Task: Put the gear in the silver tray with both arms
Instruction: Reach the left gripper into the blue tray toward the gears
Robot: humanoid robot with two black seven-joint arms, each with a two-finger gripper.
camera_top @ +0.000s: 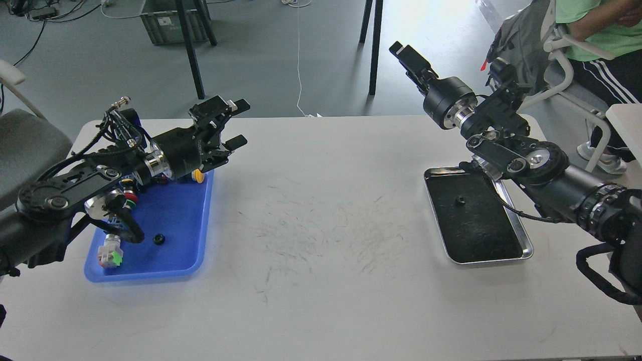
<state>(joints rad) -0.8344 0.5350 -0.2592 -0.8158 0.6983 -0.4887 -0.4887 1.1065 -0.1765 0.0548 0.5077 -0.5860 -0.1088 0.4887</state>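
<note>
The silver tray [521, 235] lies on the table at the right, with one small black gear [458, 201] on its dark floor. Another small black gear [159, 239] lies in the blue tray [203, 220] at the left. My left gripper [239, 123] is open and empty, hovering over the blue tray's far right corner, well above and beyond that gear. My right gripper [404, 53] is raised past the table's far edge, pointing up and away from the silver tray; its fingers look pressed together and hold nothing I can see.
Several push-button switches lie in the blue tray, among them a yellow-capped one [198, 175] and a white and green one [110, 253]. A seated person [597, 30] is at the far right. Table legs [190, 50] stand beyond the table.
</note>
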